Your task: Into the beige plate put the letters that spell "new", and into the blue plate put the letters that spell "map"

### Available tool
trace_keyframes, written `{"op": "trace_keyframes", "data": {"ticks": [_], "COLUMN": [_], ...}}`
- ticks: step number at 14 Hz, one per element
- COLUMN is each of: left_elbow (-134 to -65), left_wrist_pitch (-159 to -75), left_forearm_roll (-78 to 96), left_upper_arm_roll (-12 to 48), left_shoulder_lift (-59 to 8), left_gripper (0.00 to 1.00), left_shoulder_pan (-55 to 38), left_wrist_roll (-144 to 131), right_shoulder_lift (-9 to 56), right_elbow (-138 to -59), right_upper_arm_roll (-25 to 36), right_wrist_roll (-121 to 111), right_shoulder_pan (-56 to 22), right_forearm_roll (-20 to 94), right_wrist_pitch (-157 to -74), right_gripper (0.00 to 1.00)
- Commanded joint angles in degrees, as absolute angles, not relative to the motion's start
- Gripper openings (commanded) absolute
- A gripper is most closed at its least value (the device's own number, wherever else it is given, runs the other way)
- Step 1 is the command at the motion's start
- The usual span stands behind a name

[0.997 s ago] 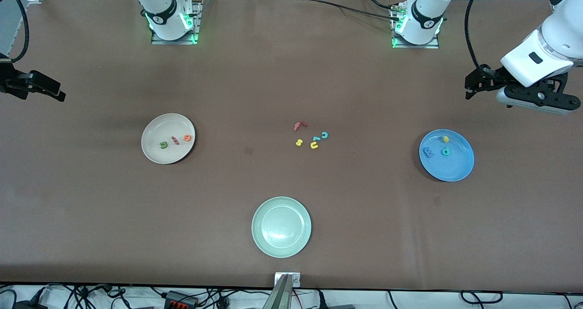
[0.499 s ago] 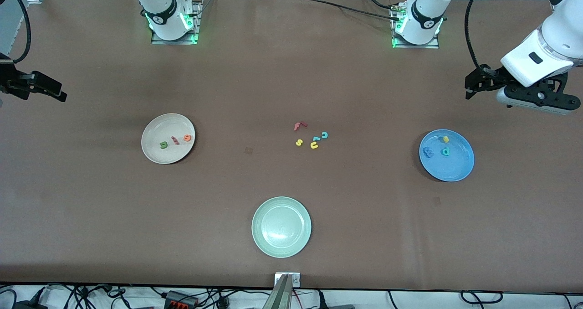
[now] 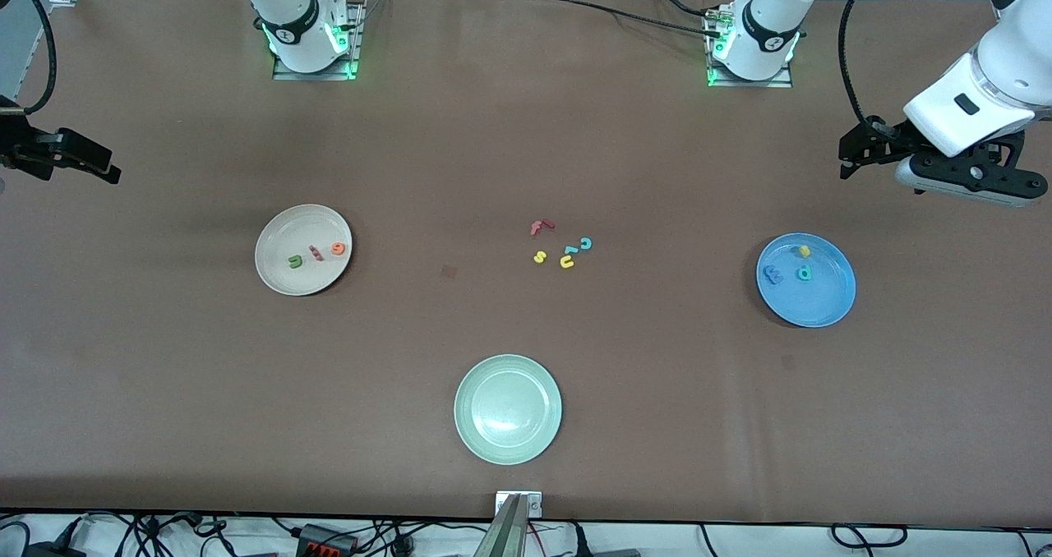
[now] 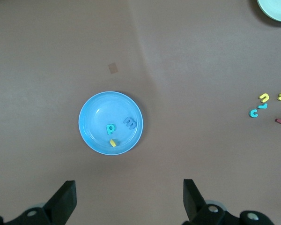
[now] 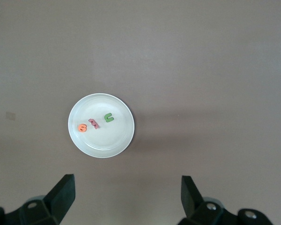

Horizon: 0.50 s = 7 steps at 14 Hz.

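The beige plate (image 3: 283, 278) (image 5: 103, 143) lies toward the right arm's end of the table. In it are the green n (image 3: 294, 261) (image 5: 108, 117), the pinkish-red w (image 3: 315, 254) (image 5: 93, 123) and the orange e (image 3: 338, 249) (image 5: 83, 127). The blue plate (image 3: 822, 302) (image 4: 96, 117) lies toward the left arm's end and holds the blue m (image 3: 772, 274) (image 4: 129, 123), the yellow a (image 3: 805, 251) (image 4: 112, 143) and the teal p (image 3: 804, 273) (image 4: 111, 128). My right gripper (image 3: 90, 163) (image 5: 128, 194) hangs open and empty high over bare table beside the beige plate. My left gripper (image 3: 855, 150) (image 4: 129, 197) hangs open and empty over bare table beside the blue plate.
A pale green plate (image 3: 508, 409) (image 4: 276, 9) sits near the table's front edge with nothing in it. Mid-table lies a loose cluster of letters: a dark red f (image 3: 540, 227), a yellow s (image 3: 539, 256), a yellow u (image 3: 567, 262), a teal c (image 3: 586, 243) and a teal l (image 3: 569, 250).
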<state>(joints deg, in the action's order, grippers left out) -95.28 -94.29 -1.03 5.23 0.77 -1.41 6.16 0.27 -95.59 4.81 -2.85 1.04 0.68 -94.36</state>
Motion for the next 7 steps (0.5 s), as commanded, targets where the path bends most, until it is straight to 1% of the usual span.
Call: {"op": "trace_keyframes", "data": {"ticks": [1,7], "left_elbow": [-93.5,-93.5], "left_wrist_pitch": [-92.9,-92.9], "left_forearm_roll": [-0.3,-0.3], "left_upper_arm_roll": [5.3,5.3], "left_shoulder_lift": [0.2,0.2], "left_gripper": [1.0,1.0], "left_shoulder_pan": [-1.3,-1.2], "left_wrist_roll": [7.5,7.4], "right_shoulder_lift": [-0.7,-0.8], "right_elbow": [-96.4,-96.4], "right_upper_arm_roll": [4.4,4.5], "right_wrist_roll": [-2.5,-2.5], "right_shoulder_pan": [1.0,1.0], "right_forearm_roll": [-0.4,-0.4], "right_wrist_pitch": [-94.7,-95.0], "right_gripper": [1.0,1.0]}}
